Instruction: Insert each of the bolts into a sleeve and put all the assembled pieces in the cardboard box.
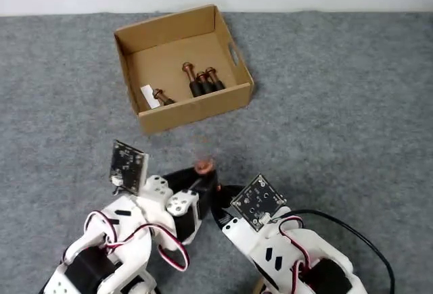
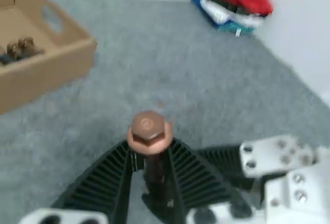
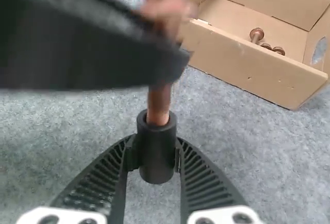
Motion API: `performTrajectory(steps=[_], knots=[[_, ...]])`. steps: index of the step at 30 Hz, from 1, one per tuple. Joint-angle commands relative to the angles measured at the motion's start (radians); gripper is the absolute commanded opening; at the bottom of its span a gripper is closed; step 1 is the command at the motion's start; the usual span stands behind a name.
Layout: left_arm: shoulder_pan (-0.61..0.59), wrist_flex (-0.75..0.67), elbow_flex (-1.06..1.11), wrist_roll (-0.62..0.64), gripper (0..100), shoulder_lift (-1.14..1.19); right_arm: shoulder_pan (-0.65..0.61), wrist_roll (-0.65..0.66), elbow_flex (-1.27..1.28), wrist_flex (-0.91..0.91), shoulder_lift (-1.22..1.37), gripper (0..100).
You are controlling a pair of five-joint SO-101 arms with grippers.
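My left gripper (image 2: 150, 154) is shut on a copper-headed bolt (image 2: 149, 129), held in front of the cardboard box (image 1: 196, 111). Just below it my right gripper (image 3: 154, 157) is shut on a black sleeve (image 3: 156, 154) that stands upright. The bolt's shank (image 3: 159, 103) points down into the sleeve's open top. In the high view the bolt head (image 1: 203, 167) shows between the two arms. Inside the box lie three assembled pieces (image 1: 203, 81) side by side and one more (image 1: 162, 96) near a white slip (image 1: 147, 96).
Grey carpet covers the table around the arms. The box has a handle slot in its right wall (image 1: 233, 54). A red, white and blue bundle (image 2: 232, 2) lies against the far wall. The right arm's black cable (image 1: 358, 236) loops at the lower right.
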Motion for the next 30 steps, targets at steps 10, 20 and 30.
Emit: performTrajectory(steps=[10,20,30], knots=[[0.095,0.092,0.07,-0.172,6,-0.002,0.002,0.012,-0.003,-0.087,-0.005,0.9],[0.063,0.152,0.033,-0.187,24,-0.002,0.002,0.012,0.0,-0.085,-0.005,0.9],[-0.124,0.147,-0.151,-0.236,23,-0.008,0.079,0.006,0.0,-0.085,-0.005,0.9]])
